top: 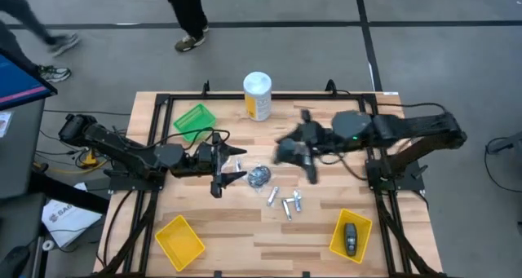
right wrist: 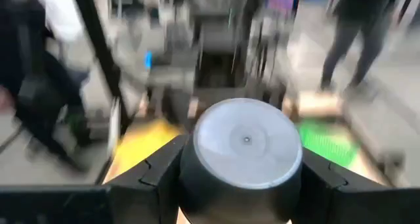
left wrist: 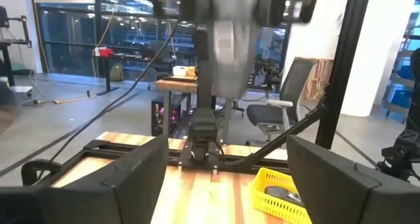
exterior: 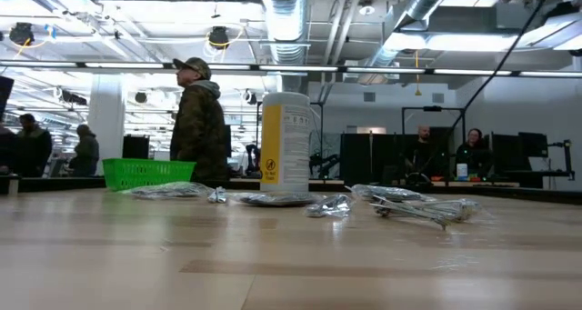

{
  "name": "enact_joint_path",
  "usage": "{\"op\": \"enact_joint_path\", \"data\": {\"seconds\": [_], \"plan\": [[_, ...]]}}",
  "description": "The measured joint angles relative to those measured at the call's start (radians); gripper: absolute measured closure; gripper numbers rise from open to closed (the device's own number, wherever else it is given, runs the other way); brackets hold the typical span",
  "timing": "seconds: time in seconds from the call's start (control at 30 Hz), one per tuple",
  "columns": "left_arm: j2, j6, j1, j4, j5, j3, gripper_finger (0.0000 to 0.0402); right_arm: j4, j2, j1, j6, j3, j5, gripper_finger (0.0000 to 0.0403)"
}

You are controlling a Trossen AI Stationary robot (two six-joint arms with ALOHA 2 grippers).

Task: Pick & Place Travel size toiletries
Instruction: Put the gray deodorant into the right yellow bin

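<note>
A wooden table seen from above, with two dark robot arms reaching toward its middle. The right gripper is clenched on a dark grey thick cylinder, which sits squarely between its two fingers (its pale flat face is turned toward the wrist camera). The left gripper hangs with its fingers spread wide apart and nothing between them. Just beside its fingertips, on the side toward the right arm, a crinkled silvery piece lies on the wood. Slightly farther from it, several tiny silver tubes are scattered. A dark oval pod rests in a yellow bin near the right arm's base.
</note>
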Motion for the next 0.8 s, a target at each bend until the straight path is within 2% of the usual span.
{"op": "enact_joint_path", "data": {"seconds": [0.17,0.3,0.4,0.63,0.8], "plan": [[-0.002,0.0,0.0,0.001,-0.007,0.0,0.0108,-0.417,-0.032,0.12,0.227,-0.002,0.0,0.0213],[-0.001,-0.02,0.0,0.001,-0.007,0.0,0.0112,-0.631,-0.015,0.263,0.471,-0.02,-0.001,0.0213],[-0.008,-0.025,0.0,0.0,-0.008,-0.001,0.0112,-0.634,-0.011,0.37,0.709,-0.071,0.027,0.0213],[-0.025,-0.029,0.002,0.006,-0.01,-0.001,0.0113,-0.629,-0.007,0.617,1.441,-0.234,0.174,0.0207],[-0.043,-0.027,0.005,0.001,-0.014,-0.002,0.0112,-0.628,0.043,0.711,1.896,-0.342,0.182,0.021]]}}
